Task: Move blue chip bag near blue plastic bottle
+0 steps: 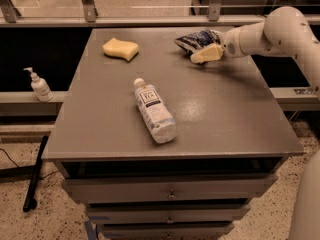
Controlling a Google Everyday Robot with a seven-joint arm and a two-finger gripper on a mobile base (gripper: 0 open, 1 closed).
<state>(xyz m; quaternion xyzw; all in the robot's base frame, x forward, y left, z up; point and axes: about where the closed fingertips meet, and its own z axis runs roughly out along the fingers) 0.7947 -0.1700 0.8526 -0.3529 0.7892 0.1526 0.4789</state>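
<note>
The blue chip bag (196, 38), dark blue foil with white markings, is at the far right of the grey table top (215, 114). My gripper (206, 53) reaches in from the right and is closing on the bag's near edge; one cream finger (204, 55) shows in front of the bag. The blue plastic bottle (154, 111), clear with a white cap and a pale label, lies on its side near the table's middle, cap pointing away. The bag is well apart from the bottle, to its far right.
A yellow sponge (120, 48) lies at the far left of the table. A small white pump dispenser (38, 85) stands on a ledge left of the table. Drawers (170, 190) sit below the table top. My white arm (285, 31) spans the right edge.
</note>
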